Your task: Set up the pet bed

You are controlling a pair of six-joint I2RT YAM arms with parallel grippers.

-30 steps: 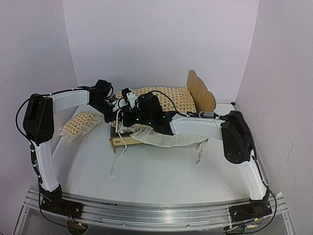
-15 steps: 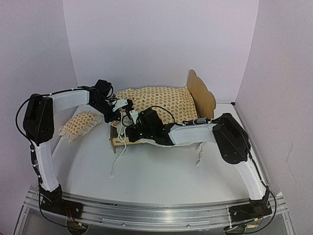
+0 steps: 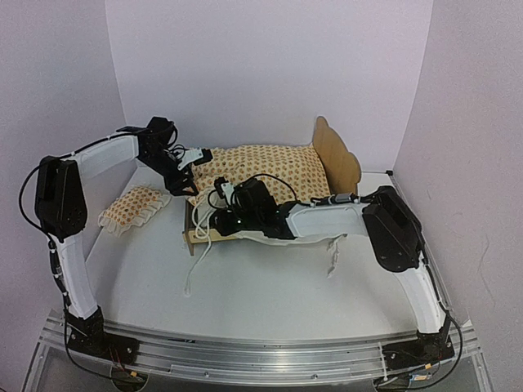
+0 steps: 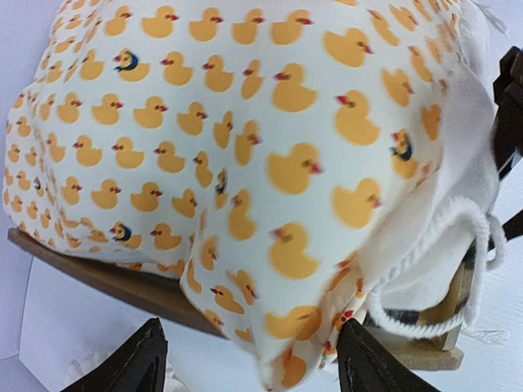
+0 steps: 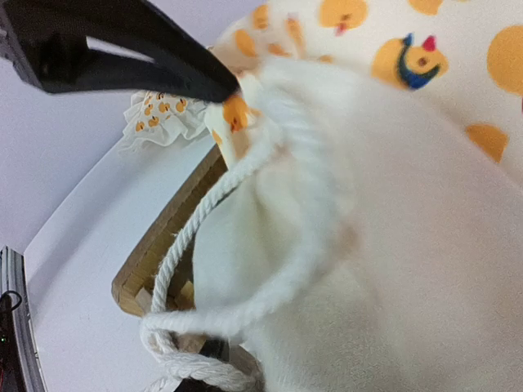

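The pet bed stands mid-table, its scalloped headboard [image 3: 337, 155] at the right and its low footboard [image 3: 198, 236] at the left. The duck-print cushion [image 3: 261, 167] lies on it, cream underside bulging over the near rail. My left gripper [image 3: 186, 173] hovers just off the cushion's foot-end corner, open; in its wrist view that corner [image 4: 286, 327] hangs between the spread fingertips [image 4: 364, 359]. My right gripper [image 3: 209, 219] is low at the footboard [image 5: 155, 245], its jaws buried under cream fabric [image 5: 392, 261]. One of the left gripper's fingers [image 5: 139, 57] touches the corner.
A small ruffled pillow [image 3: 133, 206] lies on the table left of the bed. White tie cords trail from the cushion over the footboard [image 3: 194, 263] and at the near right [image 3: 333, 255]. Pale walls close in on three sides.
My left gripper has opened, let go of the cushion corner and drawn up and back to the left. My right arm has dropped toward the footboard, and the cushion has settled on the frame.
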